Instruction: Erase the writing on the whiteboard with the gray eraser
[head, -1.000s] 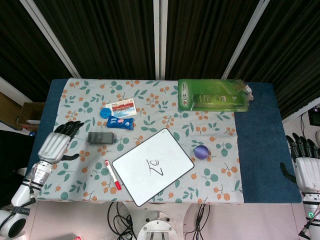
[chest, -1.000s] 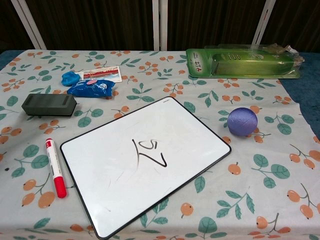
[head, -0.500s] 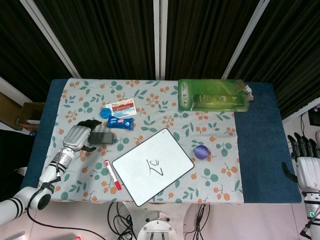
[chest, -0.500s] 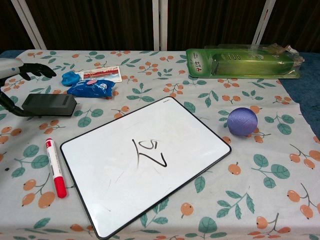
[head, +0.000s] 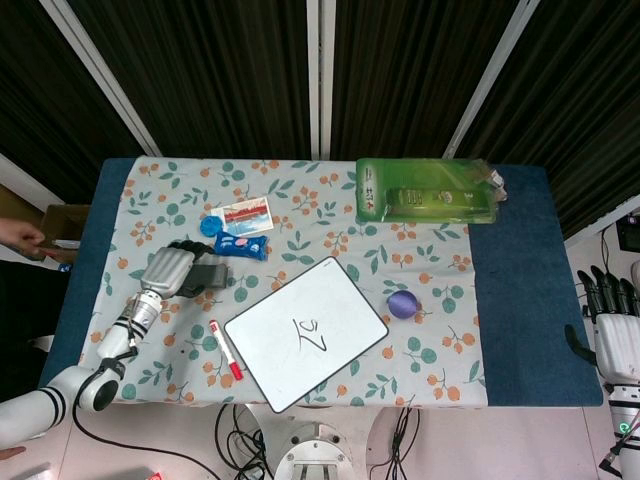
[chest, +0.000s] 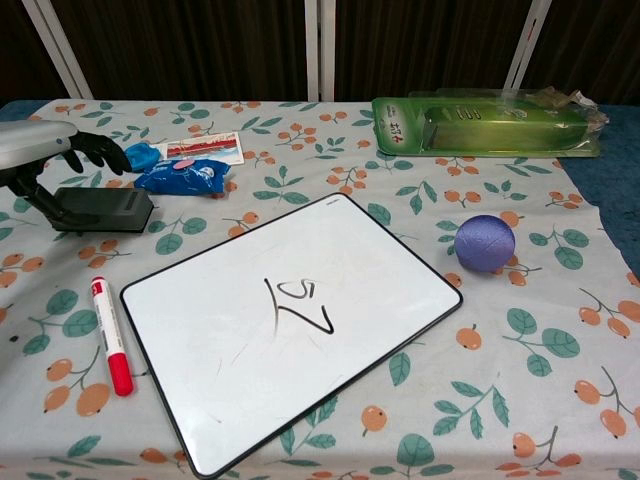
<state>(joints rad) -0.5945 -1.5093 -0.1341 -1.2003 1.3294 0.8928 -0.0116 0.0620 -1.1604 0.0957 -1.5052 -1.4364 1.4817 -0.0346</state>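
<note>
The gray eraser (head: 212, 275) (chest: 100, 210) lies on the floral cloth, left of the whiteboard (head: 305, 330) (chest: 350, 270). Black scribbled writing (head: 312, 333) (chest: 300, 305) marks the board's middle. My left hand (head: 172, 270) (chest: 45, 150) hovers over the eraser's left end. Its dark fingers (chest: 100, 150) arch above the far side and the thumb reaches down by the near left corner. No firm grip shows. My right hand (head: 615, 322) hangs off the table's right edge, fingers spread, holding nothing.
A red marker (head: 225, 350) (chest: 108, 335) lies beside the board's left edge. Blue packets (head: 240, 244) (chest: 180, 175) and a card (head: 245, 213) sit behind the eraser. A purple ball (head: 403, 303) (chest: 485, 243) rests right of the board, a green package (head: 425, 192) (chest: 490, 125) at the back.
My left hand has moved right from the table's left edge until it sits over the eraser. The eraser, board and right hand stay almost where they were.
</note>
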